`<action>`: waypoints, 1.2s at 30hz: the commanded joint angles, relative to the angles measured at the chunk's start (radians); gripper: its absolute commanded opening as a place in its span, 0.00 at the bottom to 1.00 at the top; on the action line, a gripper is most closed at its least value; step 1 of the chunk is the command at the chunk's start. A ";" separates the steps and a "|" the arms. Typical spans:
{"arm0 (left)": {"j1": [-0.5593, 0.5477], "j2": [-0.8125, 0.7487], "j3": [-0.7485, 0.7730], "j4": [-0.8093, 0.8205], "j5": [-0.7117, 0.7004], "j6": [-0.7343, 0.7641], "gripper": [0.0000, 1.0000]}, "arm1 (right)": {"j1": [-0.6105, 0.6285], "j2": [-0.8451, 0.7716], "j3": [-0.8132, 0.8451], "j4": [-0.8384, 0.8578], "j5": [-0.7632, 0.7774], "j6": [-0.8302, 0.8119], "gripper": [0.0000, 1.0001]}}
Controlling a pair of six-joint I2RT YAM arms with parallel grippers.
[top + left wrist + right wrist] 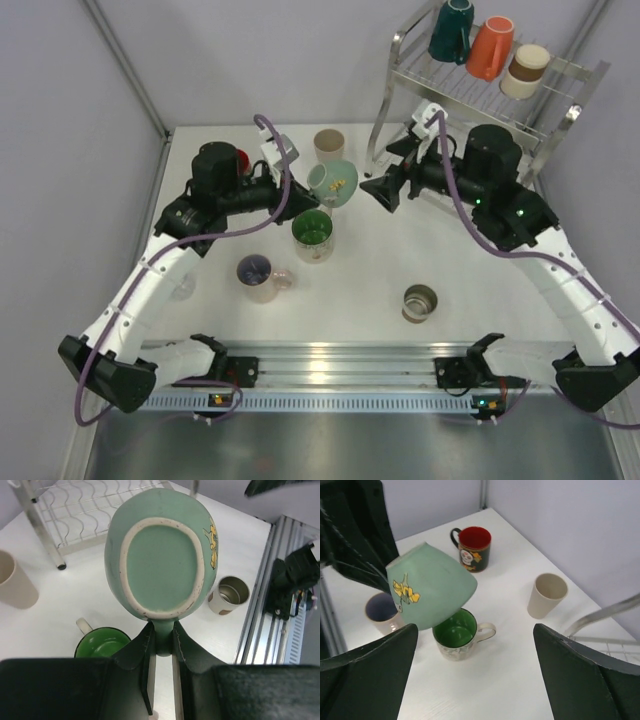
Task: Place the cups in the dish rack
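**Three Racked, Six Out**

The dish rack [480, 95] is standing far right, carrying the teal cup [452, 28], orange cup [490, 47] and white-and-brown cup [525, 70] on top. The mint cup [333, 184] is hanging tilted, held by the left gripper [162, 635]. The beige cup [329, 146], red mug [474, 548], green-lined mug [313, 235], pinkish mug [260, 277] and steel cup [419, 302] are sitting upright.

Legend: I count nine cups [312, 235]: three on the single dish rack [465, 92], five standing on the table [380, 260], one mint cup [332, 183] held aloft.

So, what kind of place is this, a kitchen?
Probably not: it looks like a robot test bench. Grey partition walls enclose a white table, with the left arm and right arm mounted on an aluminium rail.
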 commanded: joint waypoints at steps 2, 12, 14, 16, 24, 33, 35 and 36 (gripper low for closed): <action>-0.003 -0.056 -0.034 0.059 0.271 0.241 0.00 | -0.058 0.013 0.151 -0.208 -0.342 -0.066 0.99; -0.003 -0.070 -0.045 0.009 0.358 0.461 0.00 | -0.063 0.089 0.231 -0.362 -0.635 -0.167 0.99; -0.005 -0.064 -0.040 -0.004 0.385 0.479 0.00 | -0.063 0.098 0.231 -0.365 -0.617 -0.183 0.99; -0.005 -0.049 -0.037 -0.017 0.413 0.499 0.00 | -0.061 0.112 0.259 -0.405 -0.612 -0.212 1.00; -0.003 -0.035 -0.057 -0.016 0.429 0.507 0.00 | 0.020 0.175 0.300 -0.431 -0.433 -0.252 0.99; -0.005 -0.022 -0.071 -0.036 0.406 0.527 0.00 | 0.116 0.334 0.426 -0.544 -0.358 -0.276 0.99; -0.005 -0.019 -0.066 -0.056 0.401 0.545 0.00 | 0.124 0.360 0.440 -0.576 -0.353 -0.281 0.99; -0.005 -0.016 -0.062 -0.063 0.392 0.562 0.00 | 0.130 0.369 0.442 -0.584 -0.353 -0.278 1.00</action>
